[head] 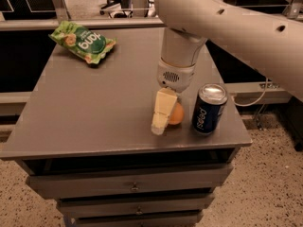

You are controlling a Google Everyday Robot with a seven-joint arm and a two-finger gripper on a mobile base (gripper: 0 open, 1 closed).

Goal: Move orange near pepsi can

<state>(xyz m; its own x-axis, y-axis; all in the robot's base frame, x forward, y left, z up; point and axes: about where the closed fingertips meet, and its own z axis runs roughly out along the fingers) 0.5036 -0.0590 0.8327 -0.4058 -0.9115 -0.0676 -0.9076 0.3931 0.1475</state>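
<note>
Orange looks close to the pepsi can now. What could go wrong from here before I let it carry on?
The tool sits low on the table beside the orange, close to the pepsi can; a sideways swing on lift-off could tip the can. Both stand near the table's front edge, so the round orange might roll off if nudged.
</note>
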